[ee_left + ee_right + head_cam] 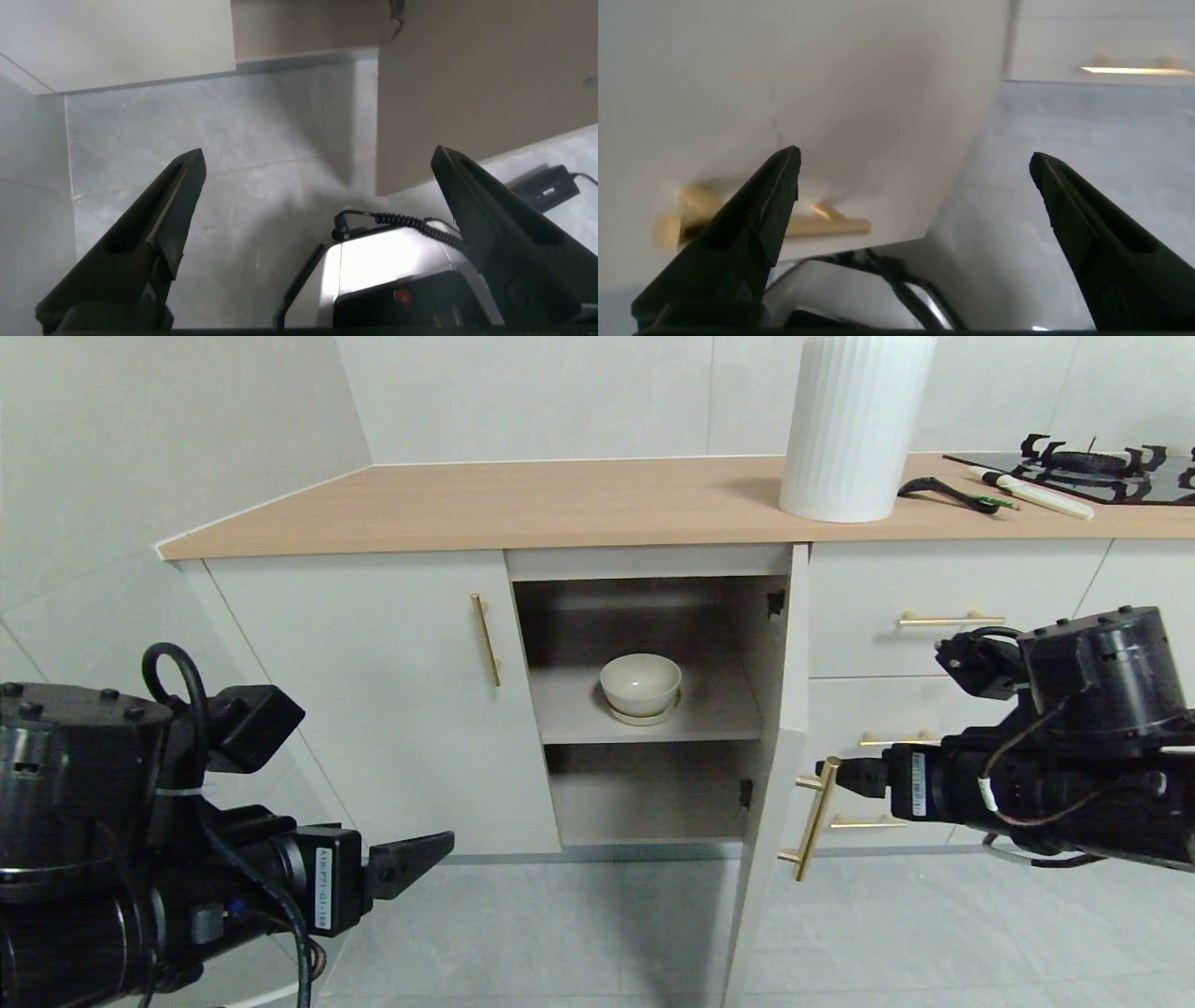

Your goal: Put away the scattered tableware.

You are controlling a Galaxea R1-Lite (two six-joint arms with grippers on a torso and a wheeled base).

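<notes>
A cream bowl (640,681) sits on a small saucer (643,715) on the middle shelf (724,709) of the open cabinet. The cabinet door (770,803) stands swung out toward me, its gold handle (814,821) on the outer face. My right gripper (834,775) is right beside that handle, open; in the right wrist view its fingers (915,159) are spread wide with the handle (831,219) off to one side of them, not between them. My left gripper (411,859) hangs low at the left over the floor, open and empty (318,159).
On the wooden counter (513,504) stand a tall white ribbed container (854,425), a dark utensil (943,490), a white-handled tool (1032,493) and a stove (1092,462). Drawers with gold handles (948,619) lie right of the open door. The lower shelf (644,798) holds nothing.
</notes>
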